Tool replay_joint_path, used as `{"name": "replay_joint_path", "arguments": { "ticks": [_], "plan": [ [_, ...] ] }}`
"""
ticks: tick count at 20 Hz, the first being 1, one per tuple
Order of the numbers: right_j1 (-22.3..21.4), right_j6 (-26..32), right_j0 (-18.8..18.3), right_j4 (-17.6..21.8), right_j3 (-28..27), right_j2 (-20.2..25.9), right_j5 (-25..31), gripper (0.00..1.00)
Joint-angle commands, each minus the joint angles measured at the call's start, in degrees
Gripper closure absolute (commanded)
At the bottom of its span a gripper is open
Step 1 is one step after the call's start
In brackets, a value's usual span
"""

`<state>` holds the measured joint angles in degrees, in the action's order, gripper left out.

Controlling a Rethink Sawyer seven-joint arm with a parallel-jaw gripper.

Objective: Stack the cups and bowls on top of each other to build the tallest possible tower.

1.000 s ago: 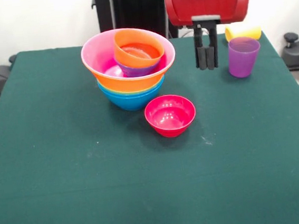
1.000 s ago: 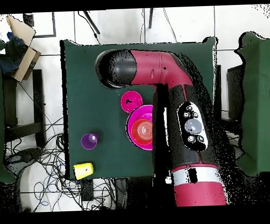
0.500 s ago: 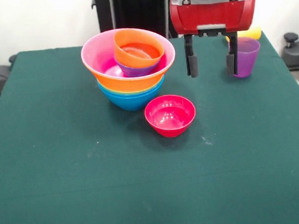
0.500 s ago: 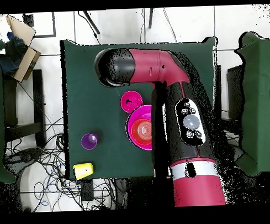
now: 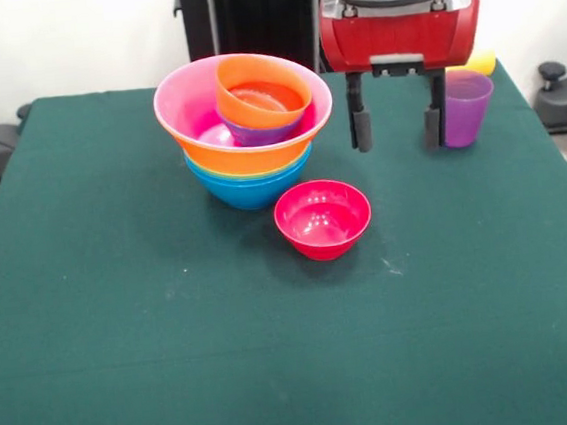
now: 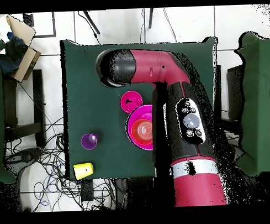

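A: Start with the biggest thing. How much room does the worktop (image 5: 128, 368) give?

B: Plenty. In the front view the green cloth lies bare from below the tool (image 5: 395, 129) right down to the picture's lower edge, and out to both side edges. Everything stands in the upper part of the cloth.

A: And the tower (image 5: 245, 126)?

B: To the picture-left of the tool, apart from it. A blue bowl sits at the base, with wide orange and pink bowls above and a small orange one nested on a purple one inside. Its pink rim comes near the tool's left finger, with a gap between.

A: The loose bowl?

B: The crimson bowl (image 5: 322, 219) stands upright below the tool and a little picture-left, just beside the tower's base.

A: The cups?

B: The purple cup (image 5: 467, 106) stands upright just picture-right of the tool, partly behind one finger. The yellow cup (image 6: 83, 170) lies near the worktop's edge beyond it.

A: The tool itself?

B: Released, its fingers spread wide and empty, hanging above the cloth.
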<state>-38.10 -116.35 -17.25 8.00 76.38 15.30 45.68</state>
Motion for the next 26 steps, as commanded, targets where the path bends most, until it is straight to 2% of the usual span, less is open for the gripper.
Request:
{"name": "replay_joint_path", "arguments": {
  "ticks": [1, 7, 11, 19, 26],
  "plan": [
    [4.43, 11.32, -2.14, 5.24, -0.58, 4.11, 0.82, 0.0],
    [4.53, 14.23, -3.8, 6.09, -0.34, 4.99, 2.06, 0.0],
    [3.93, 12.73, -4.05, 6.92, 1.51, 4.89, 1.2, 0.0],
    [4.4, 9.72, -4.93, 8.54, 6.03, 5.97, -4.1, 0.0],
    [4.97, 7.5, -4.11, 8.9, 5.96, 5.93, -4.86, 0.0]
  ]
}}
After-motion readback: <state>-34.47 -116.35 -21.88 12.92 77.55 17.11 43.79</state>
